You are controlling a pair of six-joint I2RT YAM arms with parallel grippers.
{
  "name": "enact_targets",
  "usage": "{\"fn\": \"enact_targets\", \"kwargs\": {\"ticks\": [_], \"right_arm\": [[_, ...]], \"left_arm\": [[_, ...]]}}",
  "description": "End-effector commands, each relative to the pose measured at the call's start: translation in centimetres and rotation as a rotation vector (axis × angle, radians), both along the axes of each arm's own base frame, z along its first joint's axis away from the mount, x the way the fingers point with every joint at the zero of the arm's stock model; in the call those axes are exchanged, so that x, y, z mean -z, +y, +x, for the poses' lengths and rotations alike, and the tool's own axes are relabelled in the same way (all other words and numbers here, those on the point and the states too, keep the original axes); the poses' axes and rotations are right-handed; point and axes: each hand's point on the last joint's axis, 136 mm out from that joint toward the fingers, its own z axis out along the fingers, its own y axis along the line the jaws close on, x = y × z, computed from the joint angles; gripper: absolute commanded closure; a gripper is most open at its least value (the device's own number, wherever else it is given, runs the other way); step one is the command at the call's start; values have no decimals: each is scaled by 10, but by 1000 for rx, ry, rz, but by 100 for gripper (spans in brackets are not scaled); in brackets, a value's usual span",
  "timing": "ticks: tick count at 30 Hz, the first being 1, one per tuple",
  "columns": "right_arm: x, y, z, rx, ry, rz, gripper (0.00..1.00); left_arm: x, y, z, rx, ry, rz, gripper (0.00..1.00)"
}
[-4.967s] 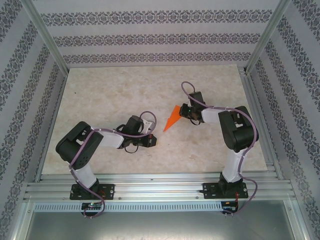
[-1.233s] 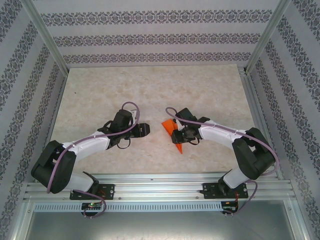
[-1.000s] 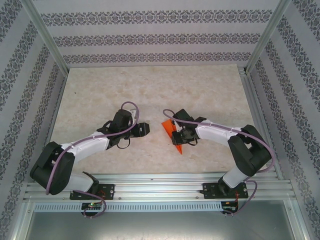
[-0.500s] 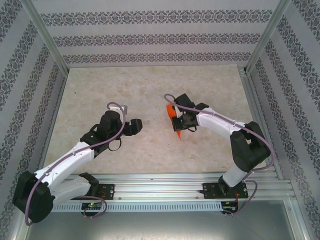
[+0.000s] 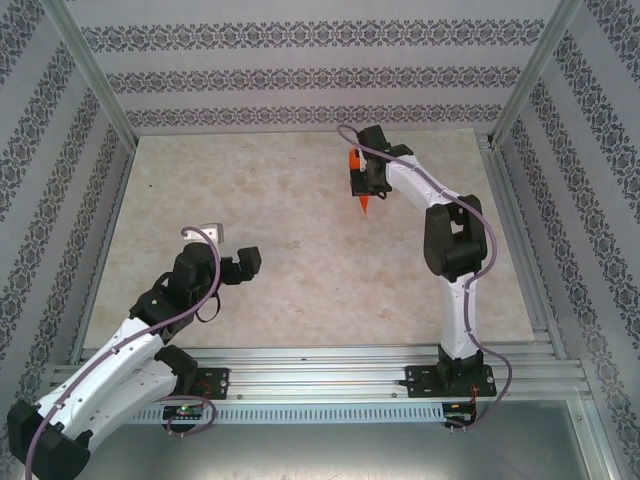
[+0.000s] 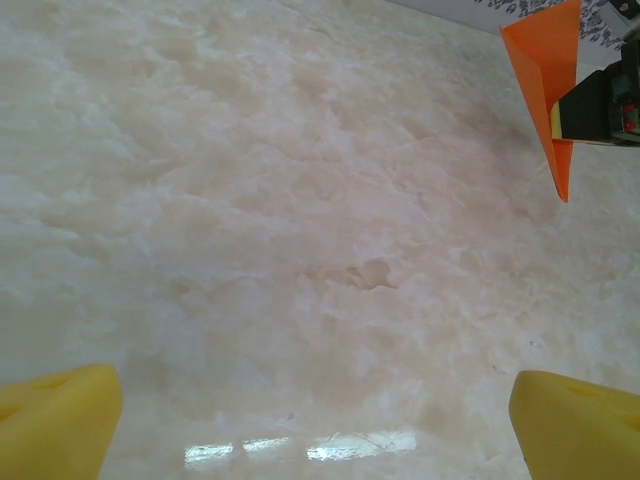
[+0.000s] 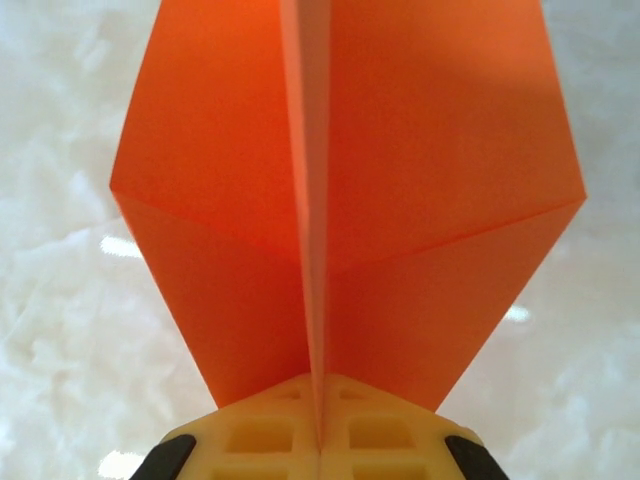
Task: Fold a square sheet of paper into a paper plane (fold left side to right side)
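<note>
Nearest the bases, the left claw (image 5: 238,266) is held with jaws spread wide and nothing between them, over bare worktop (image 5: 280,190). Toward the far side, the paper plane (image 5: 364,203) is clamped by its centre fold in the closed right claw (image 5: 357,178), nose hanging down. The folding is judged complete; a gentle set-down and release are called for next.

Paper plane (image 5: 353,161) in right fingers (image 7: 260,436), above table (image 5: 250,180) far side; left fingers (image 6: 55,415) near-left.
</note>
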Motion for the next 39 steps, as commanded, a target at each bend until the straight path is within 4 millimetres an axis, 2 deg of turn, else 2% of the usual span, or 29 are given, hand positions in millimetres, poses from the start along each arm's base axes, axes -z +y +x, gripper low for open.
{"fn": "enact_targets", "kwargs": {"ticks": [1, 4, 9, 17, 31, 35, 39], "right_arm": [[14, 1, 8, -19, 43, -5, 95], [30, 1, 14, -23, 74, -17, 94], [58, -4, 11, -16, 134, -49, 91], [83, -6, 6, -10, 184, -68, 83], [85, -10, 2, 2, 199, -84, 67], [77, -6, 3, -1, 183, -76, 66], [57, -6, 7, -1, 151, -74, 66]], "left_arm": [[15, 15, -7, -26, 36, 72, 0], [15, 16, -8, -27, 41, 84, 0], [17, 17, -8, -27, 46, 87, 0], [19, 16, -7, -25, 52, 92, 0], [27, 8, -4, -1, 75, 88, 0], [28, 7, -4, 3, 77, 86, 0], [29, 7, -3, 3, 79, 84, 0]]}}
